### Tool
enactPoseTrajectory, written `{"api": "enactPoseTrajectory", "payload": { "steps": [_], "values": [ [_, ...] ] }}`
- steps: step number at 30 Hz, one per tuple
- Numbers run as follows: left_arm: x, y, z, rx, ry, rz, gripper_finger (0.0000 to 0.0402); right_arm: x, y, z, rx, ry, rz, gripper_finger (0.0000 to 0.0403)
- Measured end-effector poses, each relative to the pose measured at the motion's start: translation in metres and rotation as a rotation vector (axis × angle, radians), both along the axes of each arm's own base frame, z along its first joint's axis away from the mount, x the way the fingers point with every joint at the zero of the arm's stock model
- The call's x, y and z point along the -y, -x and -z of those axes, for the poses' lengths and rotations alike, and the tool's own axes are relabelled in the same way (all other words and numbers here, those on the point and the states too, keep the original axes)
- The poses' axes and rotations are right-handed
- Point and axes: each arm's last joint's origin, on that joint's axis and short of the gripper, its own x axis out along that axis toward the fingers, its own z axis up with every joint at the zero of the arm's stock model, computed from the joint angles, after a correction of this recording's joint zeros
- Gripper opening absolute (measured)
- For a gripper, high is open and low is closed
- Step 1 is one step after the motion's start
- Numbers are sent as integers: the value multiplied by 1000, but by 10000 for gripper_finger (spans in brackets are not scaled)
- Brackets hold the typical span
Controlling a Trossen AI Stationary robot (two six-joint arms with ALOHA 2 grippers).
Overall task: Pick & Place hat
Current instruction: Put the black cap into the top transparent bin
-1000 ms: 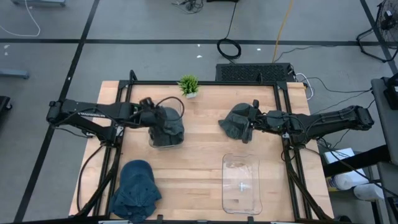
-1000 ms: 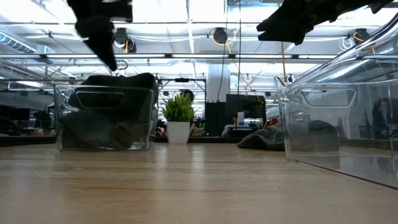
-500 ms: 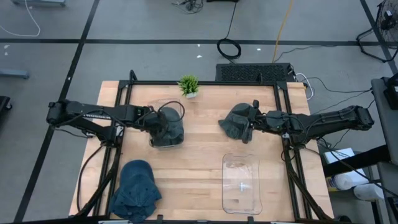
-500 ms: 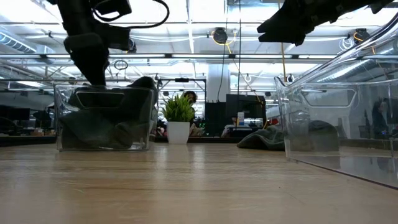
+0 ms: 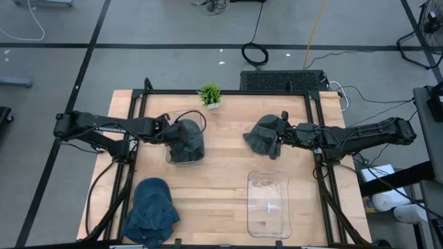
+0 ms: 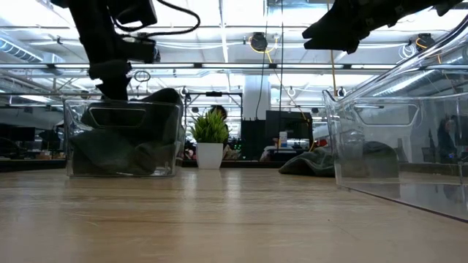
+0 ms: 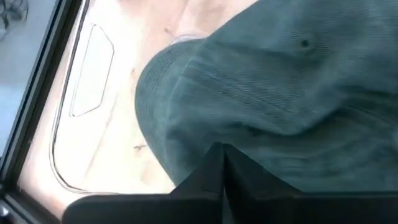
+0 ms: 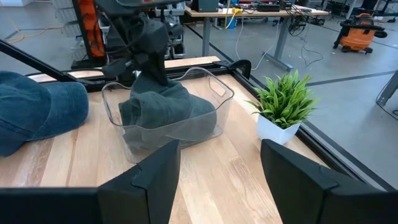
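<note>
A dark grey-green hat (image 5: 188,143) lies bunched in a clear bin (image 8: 214,93) at the table's left, its top above the rim. My left gripper (image 7: 222,152) has come down from above onto the hat, shut. A second dark grey hat (image 5: 261,138) lies flat on the wood at the right. My right gripper (image 8: 217,177) hovers above it, open and with nothing between its fingers, pointing level toward the table's left. A blue hat (image 5: 151,211) lies at the near left. My left gripper comes down slanting from the table's left, and its shut fingertips (image 7: 217,163) meet the hat's crown cloth (image 7: 249,134) near the bin's left wall. Whether any cloth is caught between the fingers, I cannot tell. The hat rests in the bin.
An empty clear bin (image 5: 268,204) stands at the near right. A small potted plant (image 5: 210,95) stands at the far edge. A black frame runs along the table's left, far and right sides. Bare wood lies between the two bins.
My left gripper has dropped from above the bin onto the hat inside it and has shut on the way down. The hat stays in the bin.
</note>
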Motion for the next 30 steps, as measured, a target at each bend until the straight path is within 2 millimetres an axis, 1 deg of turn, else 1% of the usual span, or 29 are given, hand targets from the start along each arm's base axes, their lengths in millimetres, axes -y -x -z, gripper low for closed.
{"api": "enactPoseTrajectory", "payload": {
  "steps": [3,10,14,17,21,26,30],
  "values": [
    [-3,-4,8,-29,45,-17,9,0,0,0,0,0,0,212],
    [-10,-20,38,-139,184,-27,5,0,0,0,2,-7,2,212],
    [-11,-29,51,-159,273,25,12,0,0,0,2,-7,2,212],
    [-11,-32,55,-172,267,63,9,0,0,0,2,-7,2,212],
    [-11,-29,52,-180,231,93,4,0,0,0,0,-7,1,212],
    [-10,-19,30,-100,211,95,20,0,0,1,-8,-2,1,212],
    [-9,-10,9,4,184,114,25,0,1,4,-44,3,0,212]
  ]
}}
